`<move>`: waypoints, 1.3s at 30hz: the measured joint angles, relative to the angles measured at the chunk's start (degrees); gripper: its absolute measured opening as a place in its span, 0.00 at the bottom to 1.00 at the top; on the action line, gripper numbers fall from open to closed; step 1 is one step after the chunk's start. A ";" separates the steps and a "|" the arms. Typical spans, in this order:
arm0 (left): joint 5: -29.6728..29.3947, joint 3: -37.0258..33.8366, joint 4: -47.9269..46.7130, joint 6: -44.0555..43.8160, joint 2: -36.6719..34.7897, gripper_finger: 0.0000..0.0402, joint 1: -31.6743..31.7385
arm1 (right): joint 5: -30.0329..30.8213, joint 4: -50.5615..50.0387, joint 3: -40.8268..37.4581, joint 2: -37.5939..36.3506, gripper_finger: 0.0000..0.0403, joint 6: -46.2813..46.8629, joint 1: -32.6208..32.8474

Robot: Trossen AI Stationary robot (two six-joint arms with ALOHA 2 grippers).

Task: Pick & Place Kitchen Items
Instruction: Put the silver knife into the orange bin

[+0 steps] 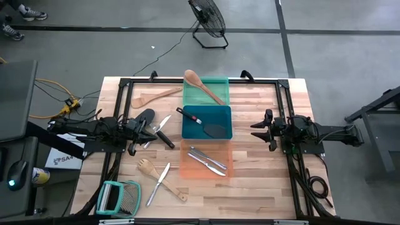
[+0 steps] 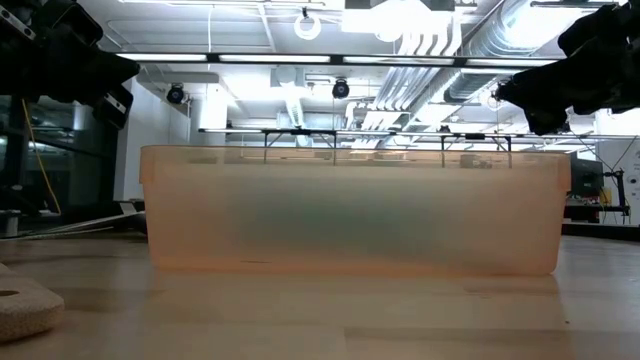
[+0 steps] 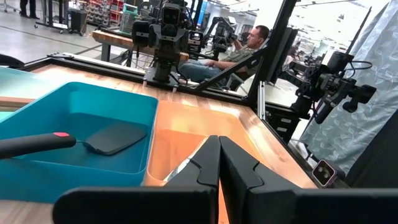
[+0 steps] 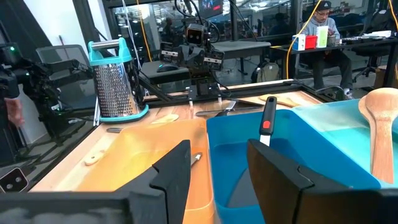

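My left gripper (image 1: 152,130) hangs pinched shut, empty, over a black spatula (image 1: 145,117) at the wood table's (image 1: 262,181) left side. My right gripper (image 1: 256,130) is spread open, empty, right of the blue tray (image 1: 219,112). Knives (image 1: 207,160) sit in the orange tray (image 1: 187,169). A floor fan (image 1: 208,19) stands beyond the table, w/ seated people past it.

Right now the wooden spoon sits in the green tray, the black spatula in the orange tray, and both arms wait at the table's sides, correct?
Not quite. The high view shows the black spatula in the blue tray, not the orange tray, which holds silver utensils. The rest stands.
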 joint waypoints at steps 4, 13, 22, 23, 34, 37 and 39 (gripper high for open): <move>0.00 0.00 0.00 0.00 0.00 0.00 0.01 | 0.00 0.00 0.00 0.00 0.37 -0.01 0.00; 0.00 0.00 0.00 -0.12 -0.02 0.00 0.00 | 0.00 0.00 0.00 0.00 0.37 -0.01 -0.01; -0.28 0.00 0.02 -4.67 -0.02 0.00 0.00 | 0.00 0.01 0.00 0.02 0.37 -0.01 -0.01; -0.70 0.00 0.11 -5.79 -0.01 0.00 -0.01 | 0.00 0.01 0.00 0.02 0.37 -0.01 0.00; -7.80 2.36 -3.65 -10.41 0.09 0.01 -0.01 | 0.00 0.00 -0.01 0.02 0.37 -0.01 -0.02; -14.81 5.89 -12.27 -11.29 0.78 0.06 -0.01 | 0.00 0.02 -0.02 0.02 0.37 -0.01 0.00; -18.65 8.39 -17.01 -13.89 2.18 0.11 -0.01 | -0.01 0.02 -0.02 0.02 0.37 -0.01 0.00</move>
